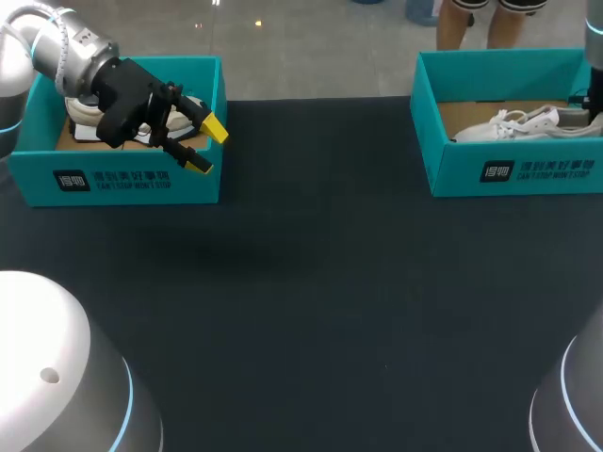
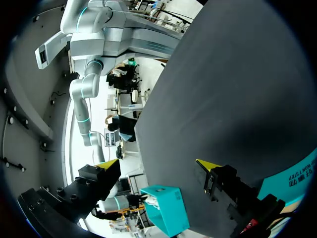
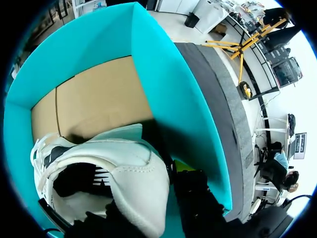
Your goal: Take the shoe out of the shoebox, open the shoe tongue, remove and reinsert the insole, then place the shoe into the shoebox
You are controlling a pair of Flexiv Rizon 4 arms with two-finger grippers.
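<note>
Two teal boxes stand on the dark bench point(image 1: 330, 282), well apart, both toward its far edge. The shoe point(image 1: 518, 124) lies in the right box point(image 1: 509, 169). It is white, upright on the brown cardboard floor, with loose laces trailing toward the middle of the box.

From the right wrist, the shoe point(image 3: 119, 163) shows its heel and open mouth, with dark lining and black stripes inside. It sits close against the teal wall point(image 3: 163, 89). The right claw point(image 3: 171, 186) is down at the heel, in the narrow space between shoe and wall, and a bit of yellow tip shows there. I cannot tell from here whether it has hold of the heel or only rests beside it. From above, little of that arm shows at the box's far right end.

The left claw point(image 1: 206, 146) hangs over the right end of the left box point(image 1: 122, 179), tilted, its yellow tips spread wide with nothing between them. Something pale lies in that box, mostly hidden behind the claw.

From the left wrist, the tips again stand wide, with only bare bench point(image 2: 237, 89) ahead. The right box point(image 2: 166, 208) stands at the bench's other end.
</note>
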